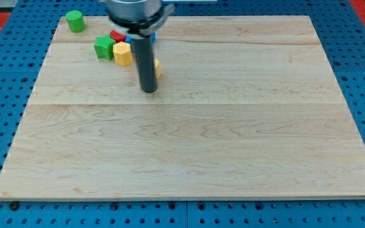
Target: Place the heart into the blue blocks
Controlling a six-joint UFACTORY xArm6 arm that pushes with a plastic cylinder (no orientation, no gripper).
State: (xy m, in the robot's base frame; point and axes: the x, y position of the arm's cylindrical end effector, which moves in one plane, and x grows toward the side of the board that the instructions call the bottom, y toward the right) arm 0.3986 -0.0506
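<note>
Blocks crowd the counter's top-left corner, and the rest of the wood matters little for this step. Furthest left, a green cylinder sits alone close to the top edge. Right of it comes a tight cluster: a green star-like block, a red block peeking above it, and a yellow hexagon-like block touching the green one. Blue blocks show only as slivers behind the rod, so their number and layout cannot be told.

My tip rests on the wood just below the cluster; the end effector is a plain rod with nothing that opens or shuts, so no such state applies. Hugging the rod's right side is a second yellow block, mostly hidden; I judge this is the heart, though its shape cannot be confirmed.

To do the step well, the tip should get below and slightly right of that yellow piece, then push up and left toward the blue slivers in a short, straight stroke. The risk is catching the hexagon or the red block and scattering the cluster, so the contact should stay centred on the heart.
</note>
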